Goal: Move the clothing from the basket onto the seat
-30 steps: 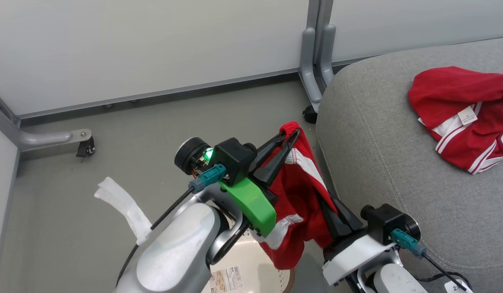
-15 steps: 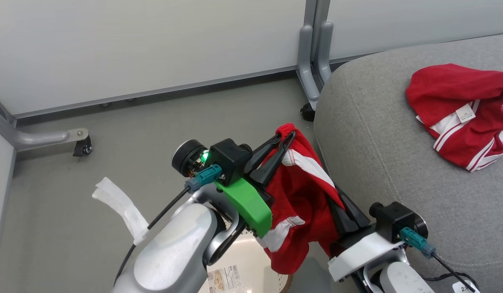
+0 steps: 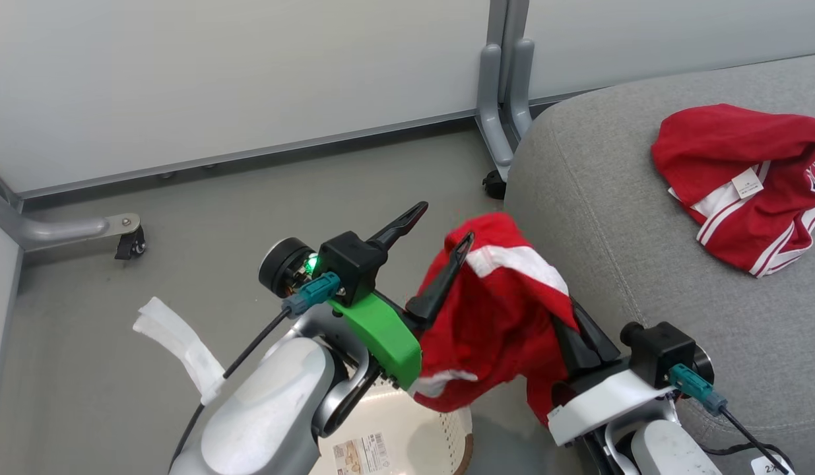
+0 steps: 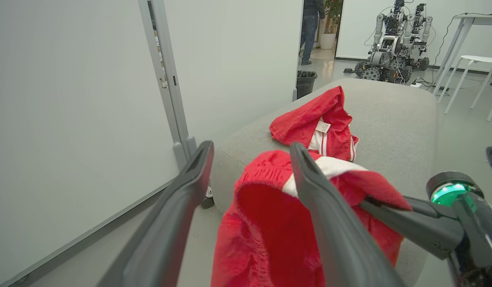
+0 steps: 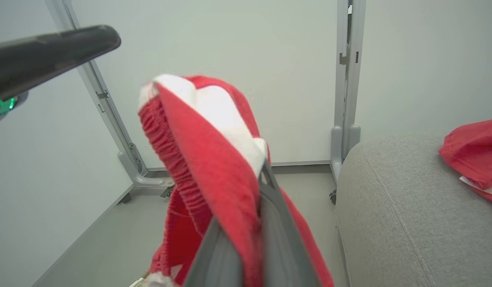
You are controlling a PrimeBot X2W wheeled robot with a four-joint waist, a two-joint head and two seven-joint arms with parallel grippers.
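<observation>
HANDOVER IN MID-AIR: The right gripper point(image 3: 571, 315), jaws clamped tight on a fold, holds one red garment point(image 3: 499, 310) over the basket point(image 3: 447, 425), just beside the seat point(image 3: 612, 231). The left gripper point(image 3: 435, 229) stands wide open and holds nothing, one finger against the cloth. That finger could snag the waistband on the carry, and a single pinch may let the cloth slip to the floor. A second red garment point(image 3: 744, 171) lies on the cushion; a partition leg point(image 3: 496, 145) stands near the seat's corner.
</observation>
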